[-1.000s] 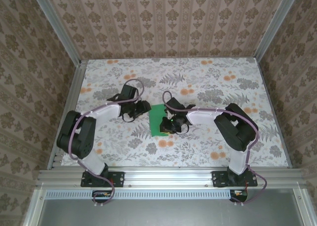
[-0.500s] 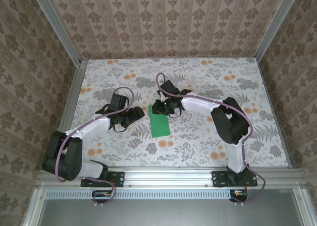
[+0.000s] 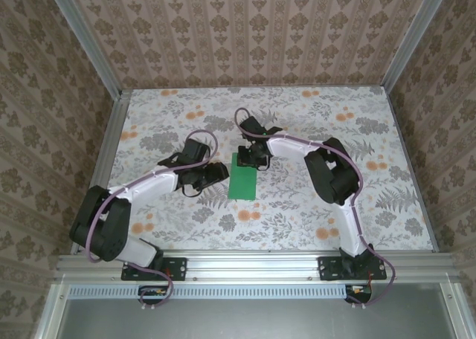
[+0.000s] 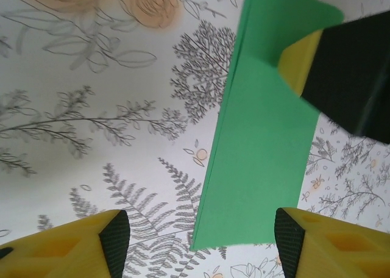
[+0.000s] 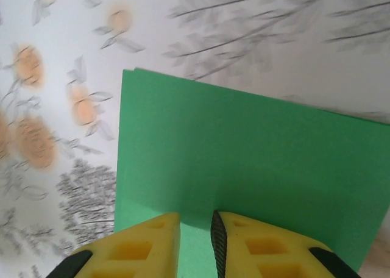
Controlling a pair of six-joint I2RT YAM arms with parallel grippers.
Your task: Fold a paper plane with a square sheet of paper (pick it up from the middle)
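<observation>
The square sheet of paper (image 3: 243,178) lies flat on the floral table as a bright green oblong, folded double, with its long fold edge on the left (image 4: 262,144). My right gripper (image 3: 248,159) is at the sheet's far end. Its yellow fingertips (image 5: 196,229) rest on the green surface (image 5: 244,150) with a narrow gap and nothing pinched between them. One of its fingers (image 4: 301,64) also presses on the far end in the left wrist view. My left gripper (image 3: 216,174) hovers just left of the sheet, wide open (image 4: 201,236), straddling the paper's near left corner.
The floral tabletop (image 3: 312,123) stretches around the sheet, bounded by aluminium rails (image 3: 253,263) in front and patterned walls at the sides and back. Both arms' elbows stand to the left and right of the paper.
My right gripper has travelled from the sheet's near end to its far end. My left gripper drew back, then returned close to the sheet's left edge and opened wider. The paper shifted slightly away.
</observation>
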